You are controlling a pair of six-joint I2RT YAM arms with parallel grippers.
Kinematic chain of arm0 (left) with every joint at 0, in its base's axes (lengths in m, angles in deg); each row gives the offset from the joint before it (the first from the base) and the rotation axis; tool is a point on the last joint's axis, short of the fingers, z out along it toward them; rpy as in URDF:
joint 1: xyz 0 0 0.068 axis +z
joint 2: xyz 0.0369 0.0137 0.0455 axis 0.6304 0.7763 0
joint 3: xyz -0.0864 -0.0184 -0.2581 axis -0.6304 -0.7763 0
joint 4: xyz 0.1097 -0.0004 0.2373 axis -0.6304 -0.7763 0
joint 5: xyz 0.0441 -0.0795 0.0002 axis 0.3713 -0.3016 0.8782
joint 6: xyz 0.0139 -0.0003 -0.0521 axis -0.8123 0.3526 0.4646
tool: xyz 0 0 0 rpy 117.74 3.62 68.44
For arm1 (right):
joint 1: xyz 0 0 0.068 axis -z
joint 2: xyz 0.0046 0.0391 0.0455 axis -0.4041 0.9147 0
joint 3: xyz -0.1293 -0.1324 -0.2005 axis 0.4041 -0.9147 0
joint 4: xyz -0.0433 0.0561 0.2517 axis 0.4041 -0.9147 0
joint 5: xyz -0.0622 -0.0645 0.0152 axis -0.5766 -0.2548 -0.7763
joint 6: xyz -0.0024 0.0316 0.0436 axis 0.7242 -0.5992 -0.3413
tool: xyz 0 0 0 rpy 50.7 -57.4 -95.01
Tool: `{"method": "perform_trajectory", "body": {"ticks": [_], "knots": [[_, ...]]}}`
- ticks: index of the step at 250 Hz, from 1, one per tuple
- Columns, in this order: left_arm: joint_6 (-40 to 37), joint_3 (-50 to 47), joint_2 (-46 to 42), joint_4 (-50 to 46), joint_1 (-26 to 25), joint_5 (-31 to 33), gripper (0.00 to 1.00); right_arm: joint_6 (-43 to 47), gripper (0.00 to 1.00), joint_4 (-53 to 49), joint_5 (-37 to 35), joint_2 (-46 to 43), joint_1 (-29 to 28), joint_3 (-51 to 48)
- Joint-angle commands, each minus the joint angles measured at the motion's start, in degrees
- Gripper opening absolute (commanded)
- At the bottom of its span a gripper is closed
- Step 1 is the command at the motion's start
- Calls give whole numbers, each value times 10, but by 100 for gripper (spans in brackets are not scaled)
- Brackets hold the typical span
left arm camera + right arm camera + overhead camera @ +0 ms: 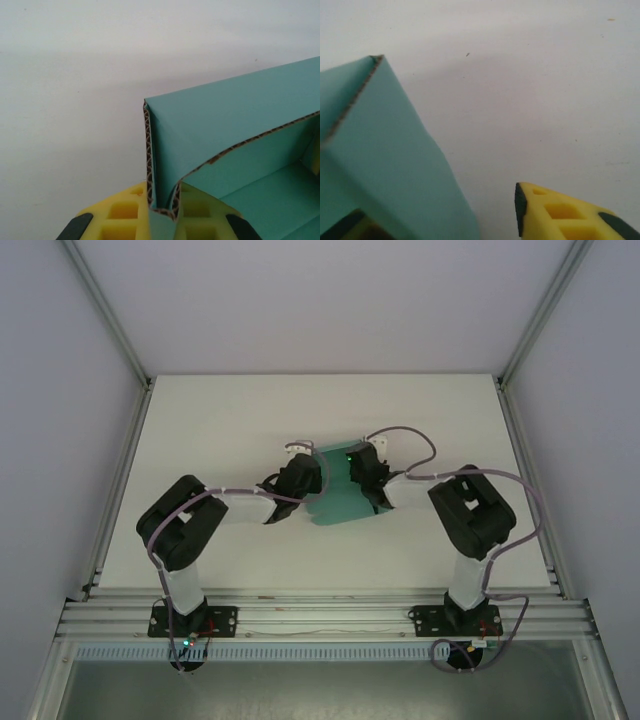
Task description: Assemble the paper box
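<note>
Near the middle of the white surface (220, 420), toward 12 o'clock from the arm bases, sits the paper box (335, 502), a teal-green shape between the two wrists. The left arm (190, 525) comes in from 8 o'clock and meets the box at its 9 o'clock side. The right arm (470, 510) comes in from 4 o'clock and reaches over the box's 2 o'clock corner. A small green light (347, 455) glows by the box's 12 o'clock edge.

From the left wrist, the left claw (161, 220) is clamped on an upright wall of the box. The brown corrugated cut edge runs straight down between the yellow fingers (125, 215), and the card fills the gap. That wall turns a folded corner at 12 o'clock, and the box's hollow inside opens toward 4 o'clock.

From the right wrist, the right claw (437, 220) has its jaws apart. One yellow finger (565, 215) at 5 o'clock is clear of the card, with bare surface showing between them. The other finger, at 7 o'clock, peeks out under the lower edge of a tilted teal panel. That panel's corrugated edge climbs to a corner at 10 o'clock. Whether the card touches the half-hidden finger I cannot tell.

Bare surface lies wide at 9, 12 and 3 o'clock of the box. Aluminium rails (320, 612) line the near edge and both sides, well apart from the box.
</note>
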Motion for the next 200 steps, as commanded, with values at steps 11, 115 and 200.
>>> {"method": "perform_trajectory", "body": {"ticks": [11, 115, 200], "knots": [[-21, 0, -15, -52, 5, 22, 0, 69, 58, 22, 65, -37, 26, -16], [-41, 25, -1, -81, 5, 23, 0, 67, 100, 21, 217, -182, 36, -73], [-187, 97, -39, -225, 20, -98, 0, -18, 100, -112, 137, -403, 93, -120]]}}
